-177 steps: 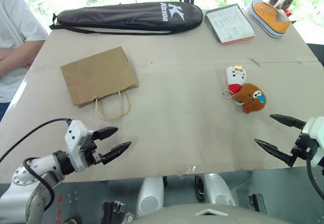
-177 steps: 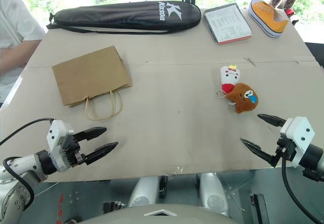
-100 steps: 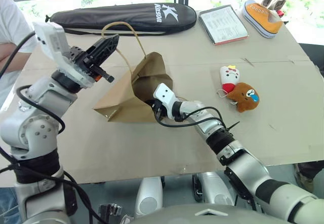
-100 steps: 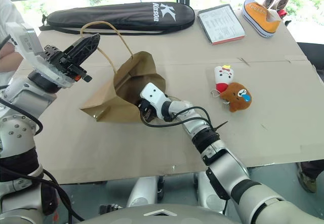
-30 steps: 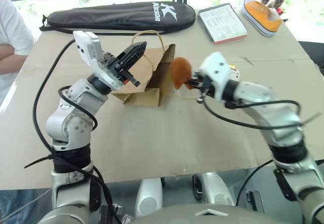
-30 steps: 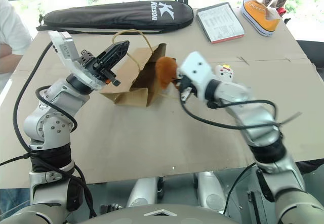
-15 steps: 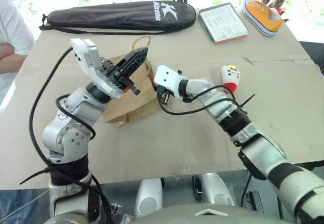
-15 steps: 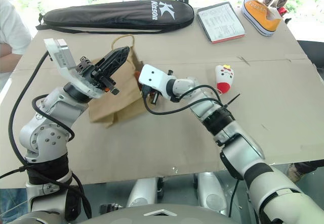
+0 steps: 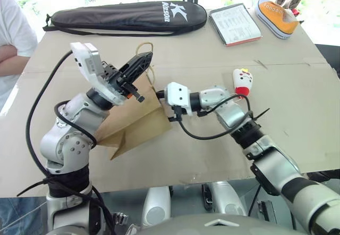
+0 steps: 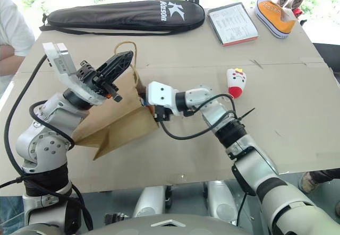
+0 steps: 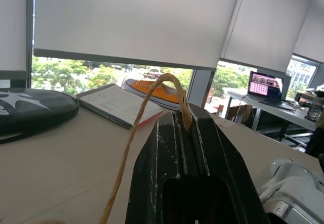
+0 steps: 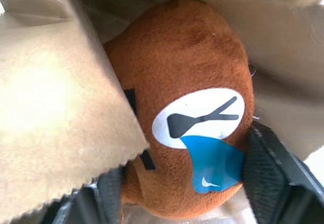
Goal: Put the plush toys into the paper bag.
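Round brown plush toy (image 12: 182, 107) partly hidden behind the brown kraft paper bag's (image 12: 55, 118) serrated edge; its lower part is between the gripper's fingers.

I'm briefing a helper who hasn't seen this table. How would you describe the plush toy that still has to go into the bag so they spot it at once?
Start at the brown table and look on the robot's right, away from the tilted paper bag. The white plush toy lies there alone on bare tabletop, nearer than the orange sneaker. Small and white, it has a red lower half and a yellow tuft on top.
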You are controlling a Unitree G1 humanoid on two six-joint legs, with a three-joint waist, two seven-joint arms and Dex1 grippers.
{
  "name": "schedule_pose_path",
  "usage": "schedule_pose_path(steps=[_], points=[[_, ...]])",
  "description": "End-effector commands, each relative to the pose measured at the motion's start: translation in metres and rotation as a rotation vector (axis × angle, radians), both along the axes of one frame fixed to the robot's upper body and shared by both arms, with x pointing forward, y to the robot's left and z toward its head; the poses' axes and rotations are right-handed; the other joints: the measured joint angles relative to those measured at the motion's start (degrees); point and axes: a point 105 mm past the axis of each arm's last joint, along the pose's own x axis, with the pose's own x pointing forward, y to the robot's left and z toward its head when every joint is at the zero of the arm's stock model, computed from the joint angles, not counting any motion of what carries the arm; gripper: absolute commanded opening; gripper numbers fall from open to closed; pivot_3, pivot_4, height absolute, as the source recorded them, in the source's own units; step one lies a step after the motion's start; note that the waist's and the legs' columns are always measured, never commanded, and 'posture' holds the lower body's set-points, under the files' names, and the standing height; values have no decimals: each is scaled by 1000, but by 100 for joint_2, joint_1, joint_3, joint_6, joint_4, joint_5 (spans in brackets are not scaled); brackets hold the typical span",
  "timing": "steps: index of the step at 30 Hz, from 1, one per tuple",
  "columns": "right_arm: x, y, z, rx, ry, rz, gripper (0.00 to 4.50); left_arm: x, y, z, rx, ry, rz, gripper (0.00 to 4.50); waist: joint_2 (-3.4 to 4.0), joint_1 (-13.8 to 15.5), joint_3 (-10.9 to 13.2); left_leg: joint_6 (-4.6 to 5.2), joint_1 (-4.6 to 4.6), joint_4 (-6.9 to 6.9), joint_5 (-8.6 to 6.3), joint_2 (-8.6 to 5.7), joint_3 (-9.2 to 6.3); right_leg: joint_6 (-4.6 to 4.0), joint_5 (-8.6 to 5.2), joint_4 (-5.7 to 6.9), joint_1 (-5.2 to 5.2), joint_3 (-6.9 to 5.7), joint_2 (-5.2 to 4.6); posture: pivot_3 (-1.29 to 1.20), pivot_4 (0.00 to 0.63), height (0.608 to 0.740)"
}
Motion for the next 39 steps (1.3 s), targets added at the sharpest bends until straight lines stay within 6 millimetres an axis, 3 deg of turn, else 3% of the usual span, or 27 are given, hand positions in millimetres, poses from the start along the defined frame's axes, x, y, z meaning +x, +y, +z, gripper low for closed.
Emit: schedule_pose_path(steps=[1, 3, 6, 8, 16, 19, 23, 26, 31, 33, 36, 37, 39], points=[[2, -8, 22, 56, -76, -59, 2925, 0, -2, 19, 22, -102, -17, 0, 0, 1, 0, 0, 0, 0, 0, 0, 0, 0, 0, 0, 0, 0, 0, 0, 150, 740], [5, -14, 24, 55, -85, -104, 2925, 2, -3, 23, 33, -125, -25, 0, 0, 2, 0, 0, -1, 0, 0, 0, 0, 0, 0, 0, -1, 0, 2, 0, 150, 740], [33, -44, 40, 62, -143, -373, 2925, 10, -5, 39, 81, -213, -32, 0, 2, 26, 2, 0, -2, -1, 0, 0, 0, 0, 0, -1, -2, 0, 2, 0, 150, 740], [41, -55, 44, 67, -142, -491, 2925, 15, -3, 39, 145, -255, -26, 0, 2, 75, 1, -1, -4, 0, 0, -1, 1, 0, 0, -1, -4, 0, 2, 0, 150, 740], [52, -42, 31, 66, -171, -720, 2925, 31, -5, 37, 253, -357, -1, 0, 3, 73, 1, 0, -4, -5, 0, 1, 16, -1, -1, -2, -12, 13, 4, 0, 150, 740], [45, -39, 26, 41, -183, -702, 2925, 33, -3, 24, 290, -324, 8, 0, 3, 78, 1, 1, -5, -5, 0, 0, 18, 0, -1, -4, -11, 14, 2, 0, 150, 740], [42, -44, 27, 28, -193, -683, 2925, 25, -9, 21, 253, -328, -21, 0, 3, 95, 1, 1, -8, -4, 0, 0, 19, 0, -1, -5, -11, 14, -1, 0, 150, 740], [35, -31, 21, -41, -279, -521, 2925, 14, -18, 21, 220, -327, -91, 0, 3, 84, 1, 1, -6, -1, 0, 0, 21, 1, 0, -4, -10, 15, -1, 0, 150, 740], [41, -9, 0, -247, -545, -284, 2925, 6, -28, 16, 247, -333, -152, 0, 4, 12, 1, 2, 1, -2, 0, 3, 16, 0, -1, -1, -10, 14, 6, 0, 150, 740], [42, -2, -4, -260, -527, -225, 2925, 5, -31, 12, 267, -335, -160, 0, 4, -21, 1, 2, 0, -2, 0, 3, 16, 0, -1, -1, -10, 15, 6, 0, 150, 740], [46, 5, -1, -211, -516, -218, 3848, 4, -31, 13, 279, -351, -147, 0, 3, -33, 1, 2, -4, -4, 0, 2, 15, 0, 0, -4, -10, 15, 5, 0, 150, 740], [49, 6, 3, -194, -533, -232, 4351, 5, -29, 13, 283, -357, -136, 0, 3, -29, 2, 2, -6, -4, 0, 2, 15, 0, 0, -5, -10, 14, 4, 0, 150, 740], [54, 4, 13, -155, -567, -283, 4435, 6, -25, 15, 284, -359, -115, 0, 4, -20, 2, 2, -6, -5, 0, 2, 15, 0, 0, -4, -10, 13, 2, 0, 150, 740]])
